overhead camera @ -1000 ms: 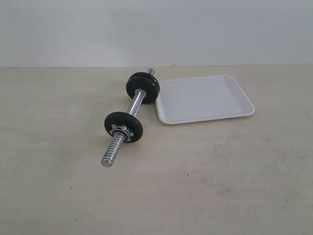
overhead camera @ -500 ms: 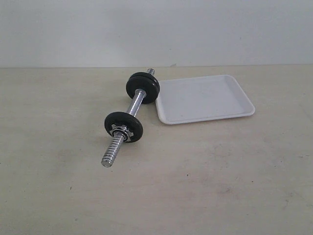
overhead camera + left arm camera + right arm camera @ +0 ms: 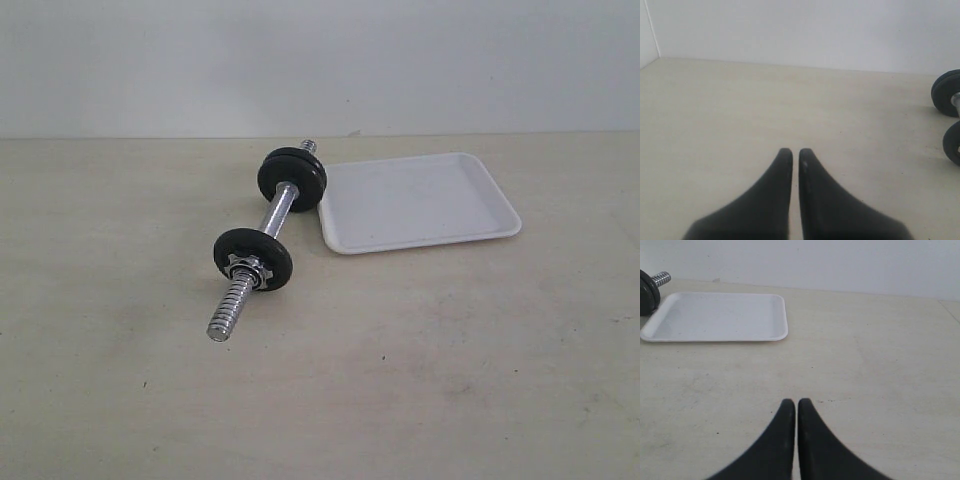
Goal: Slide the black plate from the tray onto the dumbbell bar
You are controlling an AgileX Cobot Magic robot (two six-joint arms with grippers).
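Nothing is shifting since earlier — left claw [image 3: 791,152] and right claw [image 3: 791,402] are staying closed, empty. The black plate [image 3: 305,175] is sitting on the dumbbell bar [image 3: 275,213], tray [image 3: 420,200] bare — a nudge is risking a roll

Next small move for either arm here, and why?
Probably none: I would leave both arms parked. The tray lies bare. The far pair of black plates and the near black plate, with a collar nut on its outer side, already sit on the dumbbell bar. The left gripper and right gripper are shut on nothing, apart from the dumbbell.
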